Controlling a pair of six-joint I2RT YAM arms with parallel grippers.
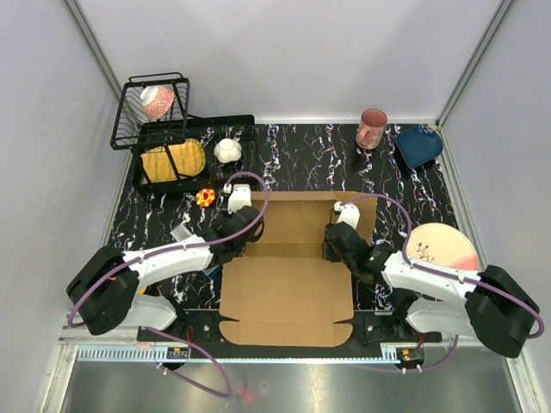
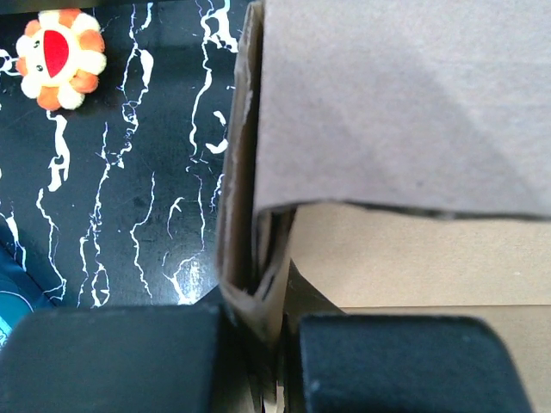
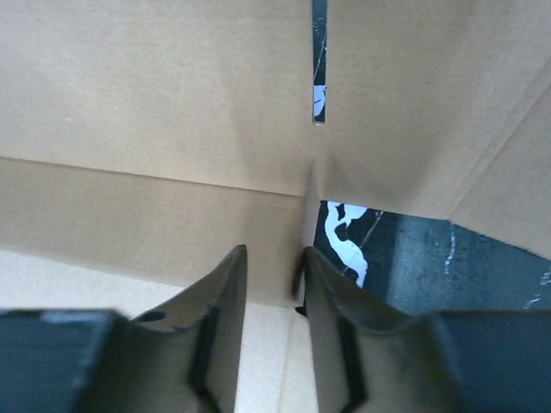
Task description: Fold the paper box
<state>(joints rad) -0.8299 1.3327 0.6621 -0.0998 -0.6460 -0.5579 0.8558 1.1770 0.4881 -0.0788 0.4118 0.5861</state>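
The paper box is a brown cardboard sheet lying mid-table, with its far part partly raised. My left gripper is at the box's left edge. In the left wrist view it is shut on the doubled-over left wall of the box, and a raised panel stands ahead. My right gripper is at the box's right side. In the right wrist view its jaws stand a little apart over the box floor, with the upright right wall's edge just ahead of the right finger. That edge shows between them.
A black wire rack and a tray with a yellow plate stand back left, beside a white pot. A sun toy lies close to my left gripper. A pink mug and blue bowl stand back right. A pink plate lies right.
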